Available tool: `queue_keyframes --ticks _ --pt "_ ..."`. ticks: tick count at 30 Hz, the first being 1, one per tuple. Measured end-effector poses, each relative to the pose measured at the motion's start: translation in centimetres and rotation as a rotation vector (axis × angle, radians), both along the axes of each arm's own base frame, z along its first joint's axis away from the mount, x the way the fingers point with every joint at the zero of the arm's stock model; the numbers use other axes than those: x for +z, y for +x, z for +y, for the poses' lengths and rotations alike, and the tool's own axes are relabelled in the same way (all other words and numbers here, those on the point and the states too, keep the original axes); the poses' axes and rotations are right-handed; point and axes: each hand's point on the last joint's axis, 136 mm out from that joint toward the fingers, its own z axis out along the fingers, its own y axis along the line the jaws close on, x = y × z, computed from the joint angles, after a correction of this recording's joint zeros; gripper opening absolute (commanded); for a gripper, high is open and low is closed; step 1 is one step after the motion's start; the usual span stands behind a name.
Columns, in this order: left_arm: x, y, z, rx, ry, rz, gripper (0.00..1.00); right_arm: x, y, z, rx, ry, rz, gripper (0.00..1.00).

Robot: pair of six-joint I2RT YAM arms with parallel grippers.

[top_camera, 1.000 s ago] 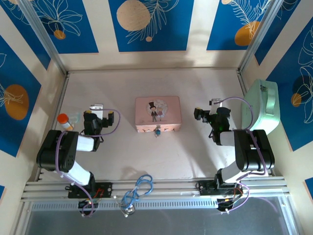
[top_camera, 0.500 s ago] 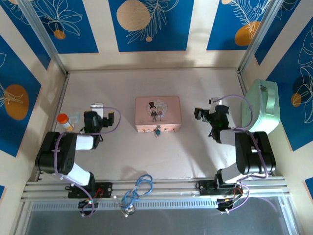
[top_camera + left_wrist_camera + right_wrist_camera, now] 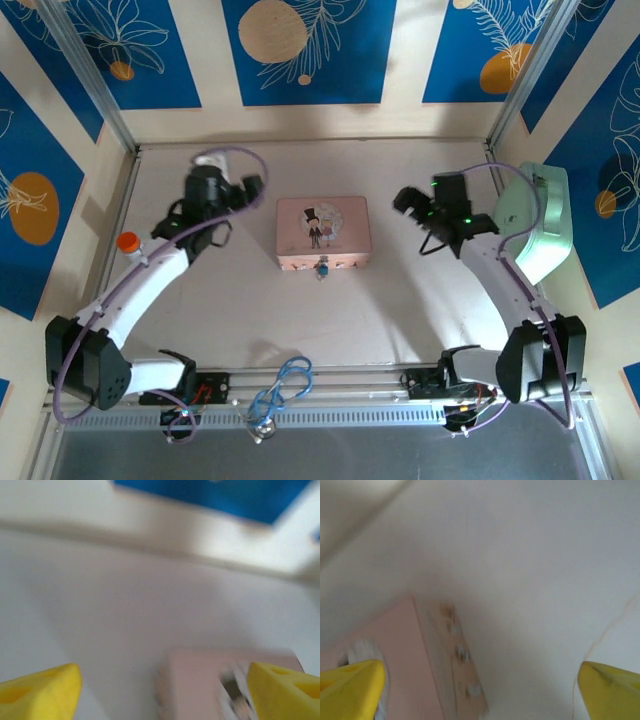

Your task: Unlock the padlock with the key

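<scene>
Overhead view: the pink picture box (image 3: pixel 347 236) lies flat at the centre of the counter (image 3: pixel 330 325), lid shut, with its printed figures facing up. The padlock (image 3: pixel 322 268), a tiny blue-teal body with a silvery shackle, hangs at the 6 o'clock edge of the box, touching the middle of its front wall. No fingers are in contact with it. The left arm reaches from the near left corner to a position at about 10 o'clock from the box, apart from it. In the left wrist view the left fingers (image 3: pixel 42 690) are spread wide and grasp nothing, with the blurred pink box on the counter ahead, between them and toward the right one. The right arm reaches to about 2 o'clock from the box, also apart from it. The right fingers (image 3: pixel 351 687) are likewise released and empty. The right wrist view shows a corner of the box with small blurred fittings along one wall, possibly its clasps, though this cannot be confirmed. A vial with an orange cap (image 3: pixel 130 244) lies at 9 o'clock from the box, near the left wall. A mint-green case (image 3: pixel 545 215) stands against the right wall at 3 o'clock. A blue looped cord (image 3: pixel 283 388) rests at 6 o'clock, well apart from the box, by the near rail.
</scene>
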Motion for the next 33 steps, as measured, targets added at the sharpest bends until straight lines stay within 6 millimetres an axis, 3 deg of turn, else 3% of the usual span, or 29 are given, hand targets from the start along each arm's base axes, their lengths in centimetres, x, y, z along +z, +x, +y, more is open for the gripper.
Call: queue_keyframes --ticks 3,9,11,15,18,21,28,33 --pt "-4.7 -4.1 -4.7 -0.153 0.001 0.165 0.69 0.7 -3.0 4.7 0.138 -0.057 0.009 0.99" --pt "-7.8 -7.9 -7.5 -0.232 -0.077 0.31 0.64 3.4 -7.5 9.3 0.297 -0.066 -0.137 0.97" --pt "-8.6 -8.4 -7.7 -0.224 -0.106 0.344 0.59 2.4 -8.7 10.4 0.331 -0.062 -0.135 0.96" --pt "-9.1 -8.9 -7.9 -0.207 -0.154 0.385 0.56 -2.0 -9.7 11.6 0.363 -0.062 -0.045 0.89" --pt "-9.1 -8.9 -8.3 -0.202 -0.196 0.395 0.56 -4.4 -10.3 12.0 0.392 -0.048 0.002 0.76" --pt "-9.8 -9.3 -8.3 -0.193 -0.222 0.421 0.55 -5.1 -10.3 12.8 0.406 -0.024 0.026 0.65" --pt "-11.3 -9.6 -8.3 -0.157 -0.264 0.464 0.56 -6.7 -9.7 15.9 0.454 0.034 0.031 0.62" --pt "-11.5 -9.6 -8.5 -0.152 -0.286 0.474 0.57 -9.8 -9.8 17.7 0.487 -0.005 0.089 0.67"
